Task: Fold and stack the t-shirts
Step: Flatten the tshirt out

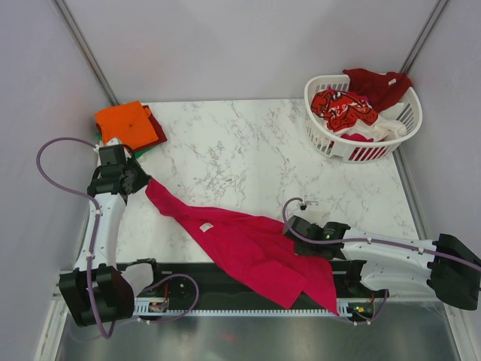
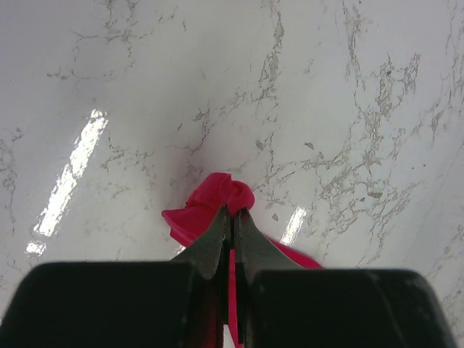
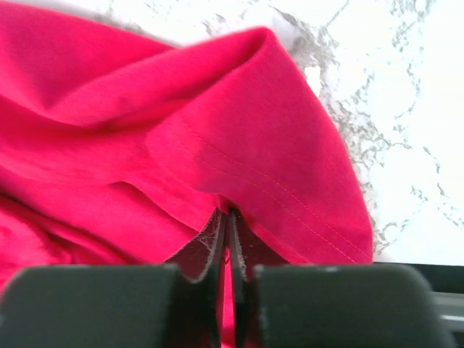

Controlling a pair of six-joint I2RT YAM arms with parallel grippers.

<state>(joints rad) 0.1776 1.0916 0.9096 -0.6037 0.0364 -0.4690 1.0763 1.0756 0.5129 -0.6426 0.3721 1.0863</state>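
Left pincer (image 2: 232, 217) and right pincer (image 3: 226, 217) are each clamping an edge of the magenta t-shirt (image 1: 248, 248), cloth lying stretched over the worktop (image 1: 248, 150), well apart from the basket (image 1: 331, 143).

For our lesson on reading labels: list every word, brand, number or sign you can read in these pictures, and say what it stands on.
No text can be read in any view.
Pale tag on the magenta t-shirt: too small to read.
White marks on the red-patterned t-shirt in the basket: too small to tell whether they are letters.
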